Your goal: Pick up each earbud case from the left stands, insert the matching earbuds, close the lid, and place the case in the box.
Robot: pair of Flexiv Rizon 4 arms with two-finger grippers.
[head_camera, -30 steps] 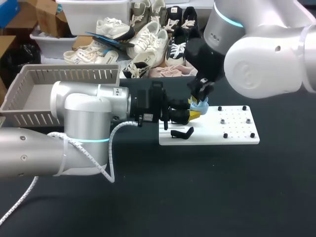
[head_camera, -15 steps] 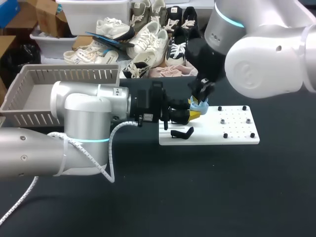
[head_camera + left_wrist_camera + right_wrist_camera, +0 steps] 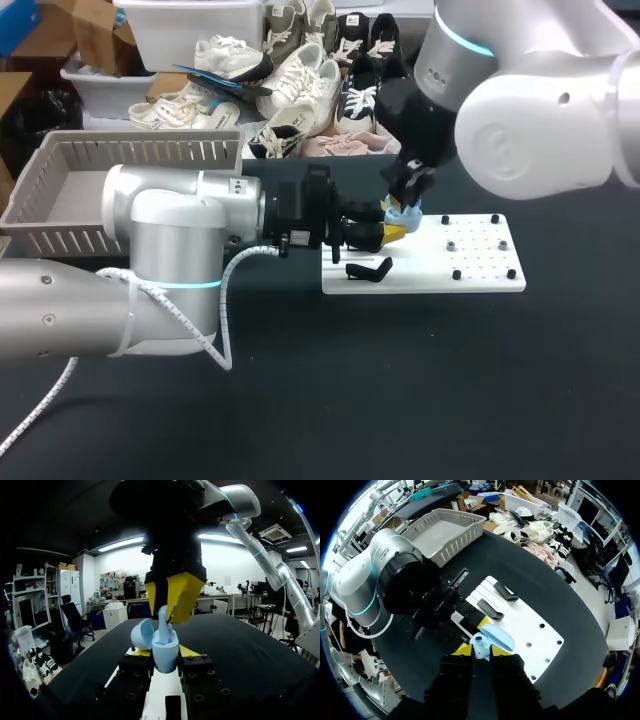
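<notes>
Next to nothing has moved in the last second: the left gripper (image 3: 392, 230), mid-frame in the head view, stays clamped on the open light-blue earbud case (image 3: 165, 652). The right gripper (image 3: 175, 597) directly above stays pinched on an earbud (image 3: 163, 622) seated in the case. Insertion looks nearly done; lid open, grey box (image 3: 60, 160) at upper left still to come.

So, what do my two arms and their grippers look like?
The left arm and right arm are thick, rounded silver-grey tubes, each with a cyan light ring. A white spiral-wrapped cable hangs along the left arm. The left gripper and right gripper are black, blocky, with yellow fingertips.
</notes>
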